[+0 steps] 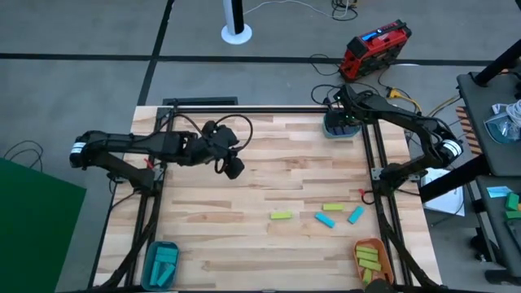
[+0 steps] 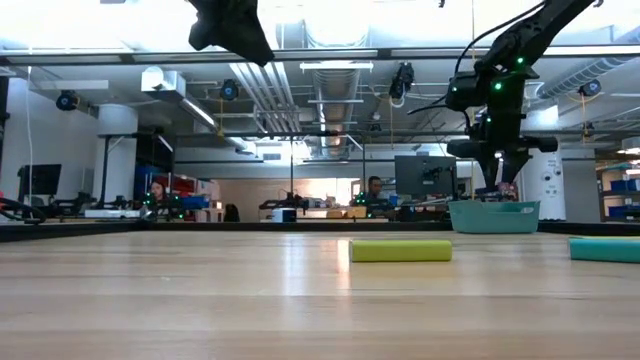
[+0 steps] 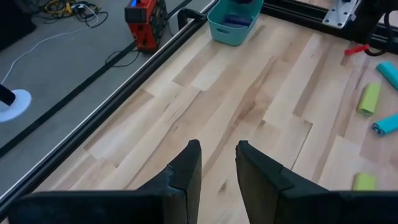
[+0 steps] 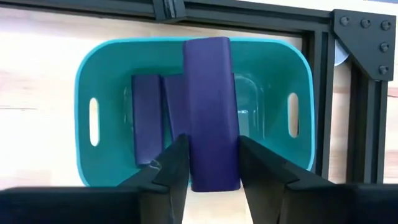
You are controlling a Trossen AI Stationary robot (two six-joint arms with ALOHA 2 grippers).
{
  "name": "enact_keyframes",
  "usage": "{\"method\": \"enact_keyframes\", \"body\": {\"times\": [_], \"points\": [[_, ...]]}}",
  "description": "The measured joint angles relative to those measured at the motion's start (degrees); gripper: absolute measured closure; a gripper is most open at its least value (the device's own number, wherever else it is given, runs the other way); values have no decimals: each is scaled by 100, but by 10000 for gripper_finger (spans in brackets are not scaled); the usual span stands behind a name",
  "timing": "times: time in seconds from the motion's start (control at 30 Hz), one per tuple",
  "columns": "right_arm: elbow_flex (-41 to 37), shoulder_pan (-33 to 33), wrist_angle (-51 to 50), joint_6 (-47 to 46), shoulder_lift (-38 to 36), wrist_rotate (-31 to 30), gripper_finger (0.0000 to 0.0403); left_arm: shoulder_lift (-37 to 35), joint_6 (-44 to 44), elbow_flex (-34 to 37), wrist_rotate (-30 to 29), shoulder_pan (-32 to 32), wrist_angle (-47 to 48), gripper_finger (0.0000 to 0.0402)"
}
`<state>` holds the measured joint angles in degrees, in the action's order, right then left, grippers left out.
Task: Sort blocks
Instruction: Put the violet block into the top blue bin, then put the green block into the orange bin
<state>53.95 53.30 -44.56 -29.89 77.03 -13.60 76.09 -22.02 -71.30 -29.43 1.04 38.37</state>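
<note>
My right gripper (image 4: 213, 142) is shut on a purple block (image 4: 210, 93) and hovers over the teal bowl (image 1: 340, 128) at the table's far right. Two purple blocks (image 4: 148, 118) lie inside that bowl. Two yellow-green blocks (image 1: 281, 215) (image 1: 331, 207) and two cyan blocks (image 1: 326, 220) (image 1: 356, 214) lie flat on the table near the right front. My left gripper (image 3: 217, 148) hangs open above the table's middle left (image 1: 232, 168), with nothing between its fingers. My right gripper pinches the purple block by its two long sides (image 4: 194, 158), near one end, between its two fingers. The fingers come from above. The block is lifted clear, over the teal bowl's opening (image 4: 261, 106).
A blue bin (image 1: 160, 262) with cyan blocks sits at the front left corner. An orange bowl (image 1: 370, 255) with yellow-green blocks sits at the front right. A black frame rail (image 1: 269, 108) runs along the table's far edge, and uprights (image 1: 370, 155) stand along the right.
</note>
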Motion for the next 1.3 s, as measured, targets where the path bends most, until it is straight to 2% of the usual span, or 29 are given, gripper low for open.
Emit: {"method": "enact_keyframes", "body": {"times": [0.5, 0.63, 0.8, 0.97, 1.17, 1.3], "points": [[0, -10, -1, 56, -16, 72, 239, -7, -78, 10, 21, -119, 173, 322], [87, -20, 30, 90, -196, 455, 238, -7, -77, -13, 354, -151, 369, 322], [390, -271, 32, 183, -520, 1188, 254, -11, 301, 0, 1082, -158, 485, 322], [781, -1026, 31, 242, -924, 1767, 279, -7, 1063, 170, 1512, -160, 506, 322], [1324, -2462, 30, -112, -1271, 1819, 321, -7, 1630, 334, 1847, -162, 458, 322], [1633, -3403, 31, -402, -1309, 1813, 358, -7, 1881, 503, 2097, -162, 107, 322]]}}
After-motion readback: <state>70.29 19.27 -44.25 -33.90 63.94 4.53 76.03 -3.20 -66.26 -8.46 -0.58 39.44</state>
